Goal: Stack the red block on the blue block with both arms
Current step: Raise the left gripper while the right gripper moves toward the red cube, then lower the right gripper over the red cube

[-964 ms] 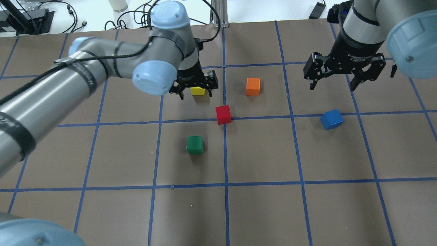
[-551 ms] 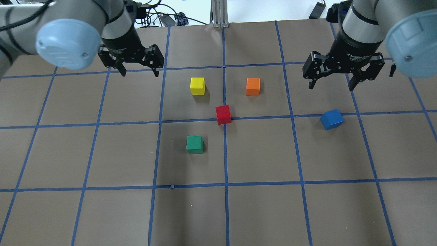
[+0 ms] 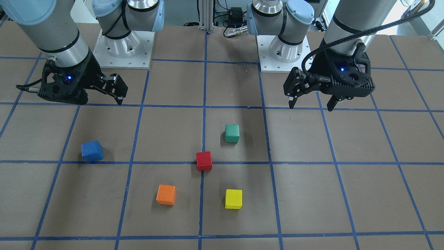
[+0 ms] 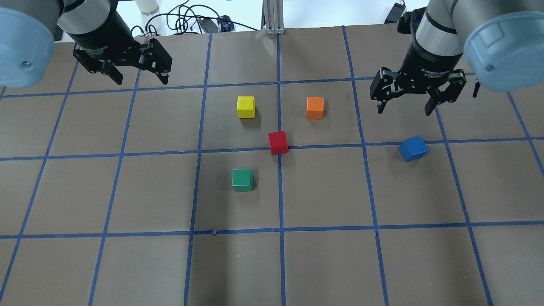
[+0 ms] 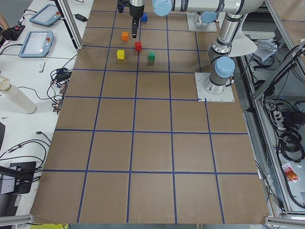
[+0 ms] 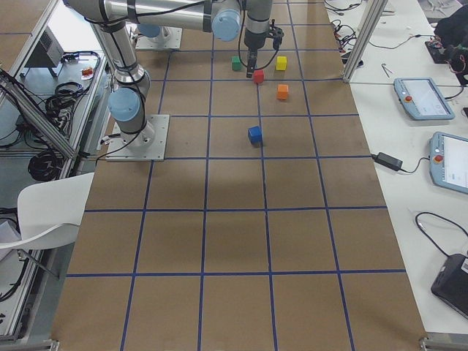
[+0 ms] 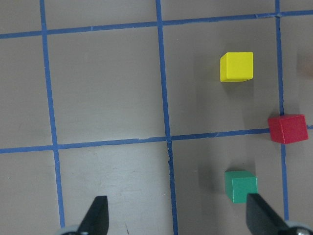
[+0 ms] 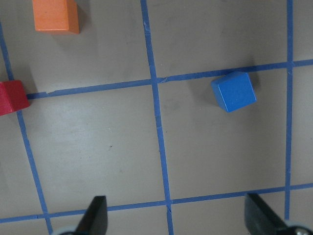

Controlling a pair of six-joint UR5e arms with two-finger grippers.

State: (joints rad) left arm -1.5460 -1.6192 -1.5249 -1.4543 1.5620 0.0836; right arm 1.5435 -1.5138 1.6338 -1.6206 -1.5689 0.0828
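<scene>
The red block (image 4: pixel 278 143) sits on the brown mat near the centre, on a blue tape line. The blue block (image 4: pixel 413 148) sits turned at an angle to the right; it also shows in the right wrist view (image 8: pixel 234 91). My left gripper (image 4: pixel 141 78) is open and empty, raised at the back left, well away from the red block (image 7: pixel 287 129). My right gripper (image 4: pixel 403 111) is open and empty, raised just behind the blue block. In the front-facing view the red block (image 3: pixel 204 161) and blue block (image 3: pixel 92 151) stand far apart.
A yellow cube (image 4: pixel 246 106) and an orange cube (image 4: pixel 315 107) stand behind the red block. A green cube (image 4: pixel 242 179) stands in front of it to the left. Cables and gear lie beyond the mat's back edge.
My left gripper has pulled away from the yellow cube, up and to the back left, leaving the cube in place. My right gripper has shifted slightly left. No block moved.
</scene>
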